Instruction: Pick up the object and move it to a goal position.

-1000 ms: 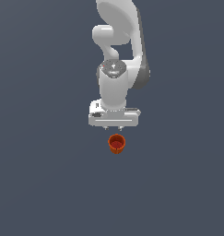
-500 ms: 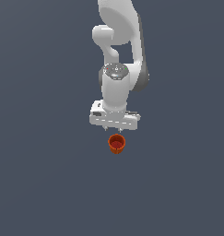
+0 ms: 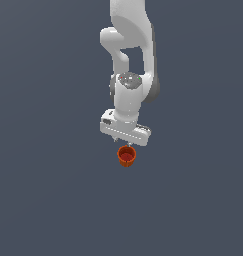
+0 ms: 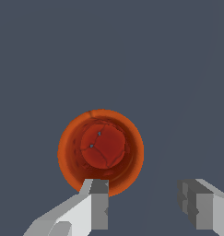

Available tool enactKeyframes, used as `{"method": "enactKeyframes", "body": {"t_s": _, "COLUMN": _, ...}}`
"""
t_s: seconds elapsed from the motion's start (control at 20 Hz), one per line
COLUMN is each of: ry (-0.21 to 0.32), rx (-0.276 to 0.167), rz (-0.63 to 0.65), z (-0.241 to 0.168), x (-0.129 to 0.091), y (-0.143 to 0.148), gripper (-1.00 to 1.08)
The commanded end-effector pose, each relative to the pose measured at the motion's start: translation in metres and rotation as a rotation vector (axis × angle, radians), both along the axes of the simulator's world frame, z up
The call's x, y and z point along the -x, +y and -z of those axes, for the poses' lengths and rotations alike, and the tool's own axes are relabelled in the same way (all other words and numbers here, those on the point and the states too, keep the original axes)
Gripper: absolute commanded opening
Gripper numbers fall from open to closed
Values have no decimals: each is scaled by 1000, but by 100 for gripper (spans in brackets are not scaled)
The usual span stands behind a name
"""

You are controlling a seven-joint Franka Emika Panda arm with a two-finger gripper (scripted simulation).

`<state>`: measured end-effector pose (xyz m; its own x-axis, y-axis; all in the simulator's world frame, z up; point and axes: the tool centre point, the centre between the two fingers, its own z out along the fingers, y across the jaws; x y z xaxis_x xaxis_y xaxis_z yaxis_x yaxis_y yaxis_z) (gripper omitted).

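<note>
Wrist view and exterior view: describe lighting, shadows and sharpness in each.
Wrist view: flat, even light, no glare; small orange-red tapered cup sharp, its inside unevenly shaded; open pincer crisp-edged. Exterior view: soft shading on the white arm, no cast shadow visible under the cup, nothing blurred.

The whole setting is one flat, uniform slate-blue surface [image 3: 48, 200] that fills both views from edge to edge, with no seam, horizon, wall, window or piece of furniture to break it. It carries no texture, pattern or marking, and whether it is a floor or a bench cannot be told. The light is soft and even, with only a very faint darker patch on the surface in the exterior view and a few barely visible paler streaks across the same ground [image 4: 178, 55] in the wrist view.
</note>
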<state>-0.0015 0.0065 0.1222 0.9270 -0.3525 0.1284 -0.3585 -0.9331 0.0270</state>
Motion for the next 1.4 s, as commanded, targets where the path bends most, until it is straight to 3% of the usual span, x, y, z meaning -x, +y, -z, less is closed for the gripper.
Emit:
{"method": "enactKeyframes", "body": {"t_s": 0.0, "ry": -21, "rx": 5, "rz": 54, "z": 4, "x": 1, "y": 0, "gripper": 28}}
{"method": "enactKeyframes", "body": {"t_s": 0.75, "ry": -133, "rx": 9, "rz": 311, "z": 22, "x": 8, "y": 0, "gripper": 28}}
{"method": "enactKeyframes", "body": {"t_s": 1.35, "ry": -155, "rx": 5, "rz": 358, "z": 25, "x": 9, "y": 0, "gripper": 28}}
